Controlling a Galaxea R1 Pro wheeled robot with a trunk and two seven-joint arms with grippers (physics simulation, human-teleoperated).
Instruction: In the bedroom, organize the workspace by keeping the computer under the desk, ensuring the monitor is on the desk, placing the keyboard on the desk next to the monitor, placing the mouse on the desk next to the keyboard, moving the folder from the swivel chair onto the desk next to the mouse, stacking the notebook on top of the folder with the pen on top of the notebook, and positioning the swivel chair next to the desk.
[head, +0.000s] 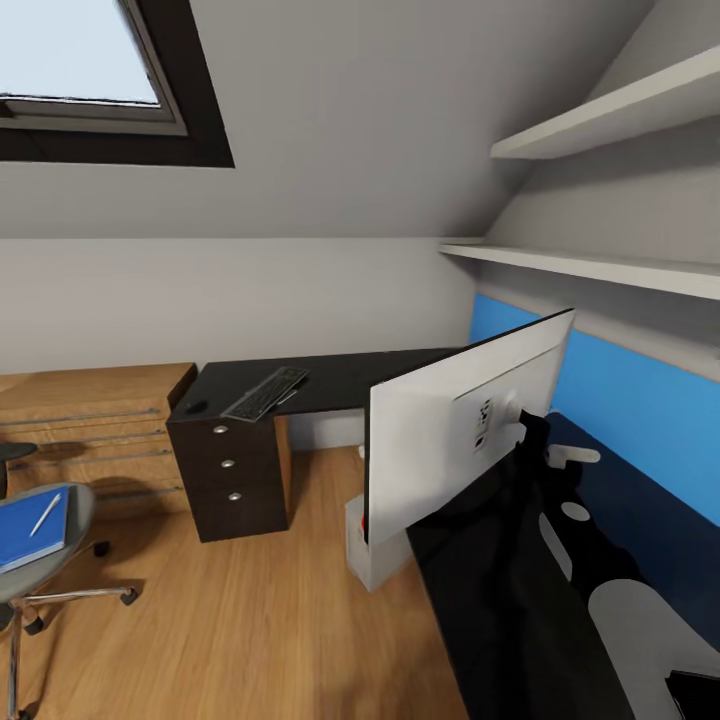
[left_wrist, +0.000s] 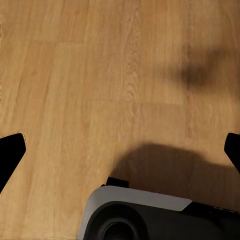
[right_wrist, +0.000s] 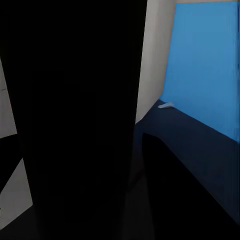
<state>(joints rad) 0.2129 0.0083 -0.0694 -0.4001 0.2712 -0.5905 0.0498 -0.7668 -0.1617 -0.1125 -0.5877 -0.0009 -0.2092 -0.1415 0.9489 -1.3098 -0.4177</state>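
My right arm (head: 520, 440) reaches forward and up, its dark wrist pressed close against the white back of the monitor (head: 440, 440); I cannot tell how my right pincer stands. My left pincer (left_wrist: 120, 150) points straight down at the floor, its two dark fingertips (left_wrist: 10, 152) spread wide apart with nothing between them, above my grey base (left_wrist: 135, 215).

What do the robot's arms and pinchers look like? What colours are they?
The left gripper has flat black fingertips with angled ends. In the head view, the right arm is glossy black with rounded white patches.
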